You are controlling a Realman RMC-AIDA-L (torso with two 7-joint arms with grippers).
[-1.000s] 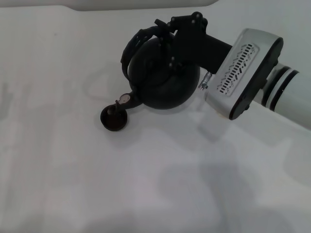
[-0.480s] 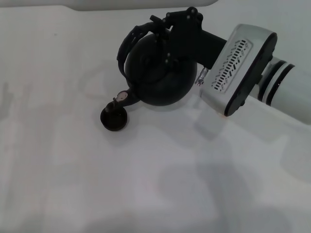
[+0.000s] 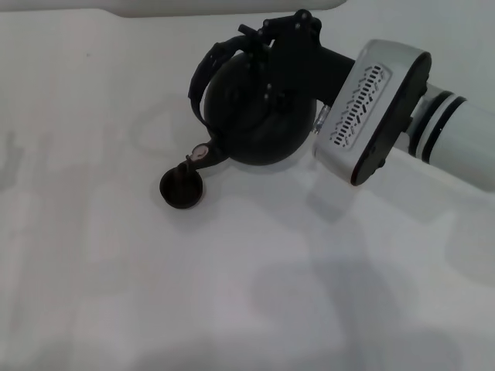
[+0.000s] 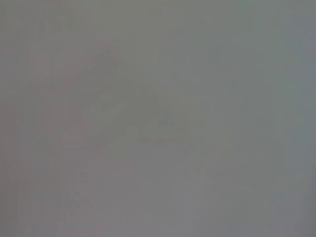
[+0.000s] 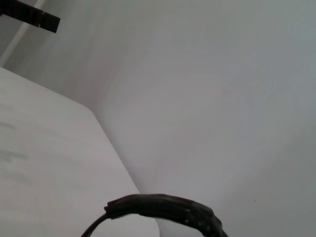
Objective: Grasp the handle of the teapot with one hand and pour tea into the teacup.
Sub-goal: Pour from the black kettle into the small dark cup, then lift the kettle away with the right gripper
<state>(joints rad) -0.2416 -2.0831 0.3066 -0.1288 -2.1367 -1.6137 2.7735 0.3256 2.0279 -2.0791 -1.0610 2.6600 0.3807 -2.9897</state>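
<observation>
One arm works in the head view: the right gripper (image 3: 267, 35) pinches the handle (image 3: 207, 66) of the teapot (image 3: 251, 116), tilted with its spout over the teacup (image 3: 182, 189) on the white table (image 3: 232, 294). The left wrist view shows plain grey, perhaps the table. The right wrist view shows the handle (image 5: 168, 208) against a pale wall (image 5: 222, 98).

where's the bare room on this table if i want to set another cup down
The table is bare across its whole near side, in front of the teacup, and along the robot's left, beyond the cup and the handle. It is crowded at the far right: the teapot hangs tilted in the right hand, spout over the cup, with the arm behind.
</observation>
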